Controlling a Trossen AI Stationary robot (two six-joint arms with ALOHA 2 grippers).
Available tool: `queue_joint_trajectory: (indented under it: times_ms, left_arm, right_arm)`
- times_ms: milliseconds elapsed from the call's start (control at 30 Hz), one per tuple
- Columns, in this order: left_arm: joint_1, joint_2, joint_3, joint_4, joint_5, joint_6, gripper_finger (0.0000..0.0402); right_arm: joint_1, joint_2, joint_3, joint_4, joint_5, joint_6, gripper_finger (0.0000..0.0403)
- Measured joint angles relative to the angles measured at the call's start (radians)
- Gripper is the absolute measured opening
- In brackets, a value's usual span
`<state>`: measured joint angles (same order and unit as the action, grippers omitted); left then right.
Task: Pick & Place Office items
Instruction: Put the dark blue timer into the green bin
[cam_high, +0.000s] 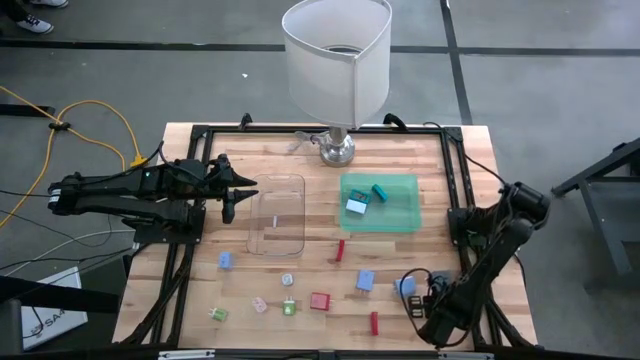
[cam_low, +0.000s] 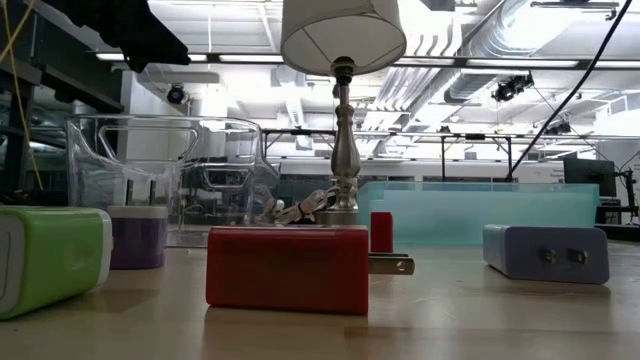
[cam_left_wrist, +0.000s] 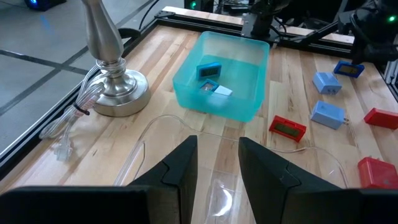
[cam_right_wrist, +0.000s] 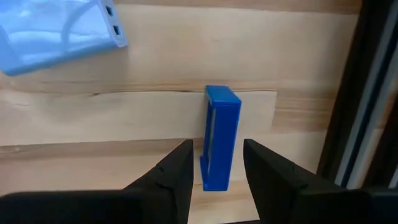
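Butcher-block wooden surface (cam_high: 330, 270), framed in black rail, with a silver-based table lamp (cam_high: 337, 60) at its far edge as landmark. Left of the lamp's base I hold my left hand (cam_left_wrist: 217, 163) over the clear plastic rectangular tray (cam_high: 277, 213), fingers slightly parted, grasping nothing, likely parked. Right hand (cam_right_wrist: 216, 163), far from the lamp at the near right corner, straddles a small upright blue block (cam_right_wrist: 220, 134), fingers apart, not yet clenched, presumably lined up to pinch it.

one lamp (cam_high: 337, 60), two trays, clear (cam_high: 277, 214) and green (cam_high: 380, 203), two items in the green, roughly ten loose on the table (cam_high: 330, 265)
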<state>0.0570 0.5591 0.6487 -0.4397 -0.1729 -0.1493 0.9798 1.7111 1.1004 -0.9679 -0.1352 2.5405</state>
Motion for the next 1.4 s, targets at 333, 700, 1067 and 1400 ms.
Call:
queue_joint_trajectory:
  times_ms: [333, 700, 1067, 1400]
  left_arm:
    - [0.000, 0.000, 0.000, 0.000, 0.000, 0.000, 0.0110]
    - [0.000, 0.000, 0.000, 0.000, 0.000, 0.000, 0.0110]
    - [0.000, 0.000, 0.000, 0.000, 0.000, 0.000, 0.0110]
    - [0.000, 0.000, 0.000, 0.000, 0.000, 0.000, 0.0110]
  right_arm:
    - [0.009, 0.047, 0.000, 0.039, -0.005, -0.002, 0.0128]
    - [0.010, 0.049, 0.000, 0.037, -0.005, -0.004, 0.0111]
    - [0.010, 0.049, 0.000, 0.035, -0.007, -0.004, 0.0043]
    - [0.010, 0.048, 0.000, 0.036, -0.006, -0.005, 0.0050]
